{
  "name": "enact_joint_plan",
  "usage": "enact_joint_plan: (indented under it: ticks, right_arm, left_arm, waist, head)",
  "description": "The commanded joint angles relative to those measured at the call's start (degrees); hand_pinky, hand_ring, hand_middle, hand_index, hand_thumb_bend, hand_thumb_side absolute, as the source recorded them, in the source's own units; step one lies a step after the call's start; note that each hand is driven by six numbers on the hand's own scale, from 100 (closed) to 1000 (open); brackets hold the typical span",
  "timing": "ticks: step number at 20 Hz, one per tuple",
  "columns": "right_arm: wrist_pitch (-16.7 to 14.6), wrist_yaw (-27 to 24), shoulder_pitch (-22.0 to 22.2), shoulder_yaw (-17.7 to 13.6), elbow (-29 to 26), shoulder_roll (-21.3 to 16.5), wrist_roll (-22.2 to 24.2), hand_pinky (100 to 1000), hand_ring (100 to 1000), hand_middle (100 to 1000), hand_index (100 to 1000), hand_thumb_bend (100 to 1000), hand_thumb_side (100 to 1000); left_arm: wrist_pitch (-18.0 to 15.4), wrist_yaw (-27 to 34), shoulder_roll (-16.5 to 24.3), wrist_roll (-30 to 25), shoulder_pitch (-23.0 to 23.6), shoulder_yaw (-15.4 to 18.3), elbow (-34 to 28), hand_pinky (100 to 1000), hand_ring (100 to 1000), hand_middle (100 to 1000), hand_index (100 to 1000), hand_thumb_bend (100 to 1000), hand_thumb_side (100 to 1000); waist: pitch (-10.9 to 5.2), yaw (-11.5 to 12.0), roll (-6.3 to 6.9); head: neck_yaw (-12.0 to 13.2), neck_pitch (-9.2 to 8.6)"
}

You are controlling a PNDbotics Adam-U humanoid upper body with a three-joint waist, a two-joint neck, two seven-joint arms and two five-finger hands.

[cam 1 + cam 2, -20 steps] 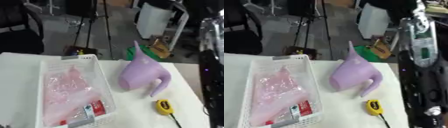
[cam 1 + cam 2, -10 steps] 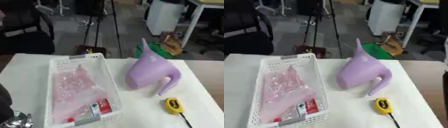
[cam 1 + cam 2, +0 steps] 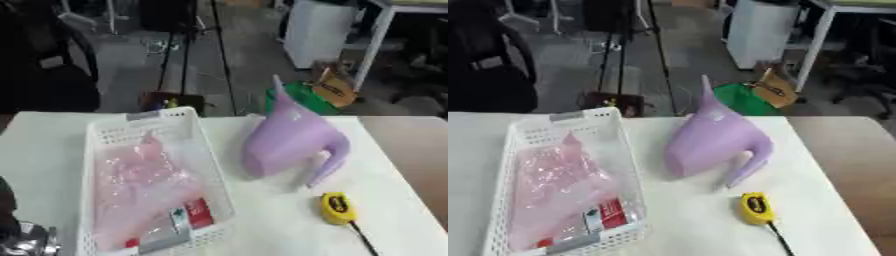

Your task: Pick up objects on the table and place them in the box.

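While the white counter (image 3: 684, 220) filled the lower half of both views, a white perforated basket (image 3: 619, 150) lay on its left part, long side running away from the camera, and held a crumpled pink plastic bag (image 3: 557, 185) with a clear plastic bottle with a red and white label (image 3: 605, 214) at its near end. Just right of the basket, apart from it, a lilac watering can (image 3: 710, 142) lay on the counter with its thin spout pointing up and away and its handle curving down toward the near right. Near that handle, closer to the camera, sat a yellow tape measure (image 3: 756, 208) with a dark cord or strap trailing off toward the bottom edge. Only the left eye view caught a dark and silver part of the robot (image 3: 22, 235) in the lower left corner, beside the basket's near end; whether that was the left robot hand, and how its fingers stood, could not be told. The right eye view showed none of it, and the right robot hand appeared in neither view.
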Motion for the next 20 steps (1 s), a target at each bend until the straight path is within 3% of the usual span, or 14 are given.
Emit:
enact_joint_plan:
  ticks: [1,4,9,20]
  right_arm:
    - [-4.05,4.49,0.7,-2.0,-1.1,0.65,-0.38,684,747,640,748,100,891]
    - [-5.6,6.8,1.99,-3.0,-1.1,2.08,0.73,664,753,680,776,100,879]
    - [-5.27,7.78,3.88,-4.85,-1.1,4.09,3.48,630,736,687,778,100,884]
    - [-5.58,7.14,10.04,-13.91,-1.1,9.05,8.3,614,754,669,781,100,834]
  left_arm:
    - [-0.12,-0.29,0.14,0.27,-0.94,0.4,-1.01,888,886,863,787,146,1000]
    - [-0.25,-0.32,0.25,0.58,-0.79,0.49,-1.01,886,885,861,787,142,1000]
    - [-0.4,-0.52,0.9,1.59,-0.47,0.58,-1.01,886,885,861,787,133,1000]
    - [-0.17,0.15,4.6,5.24,-0.53,0.81,-1.01,877,886,864,781,122,1000]
  waist:
    - [-0.93,-0.23,0.04]
    - [-0.79,-0.44,-0.05]
    - [-0.03,-0.83,-0.42]
    - [4.86,-2.77,-1.7]
  head:
    - [-0.65,0.35]
    - [-0.76,0.71]
    - [-0.57,1.01]
    - [-0.04,0.2]
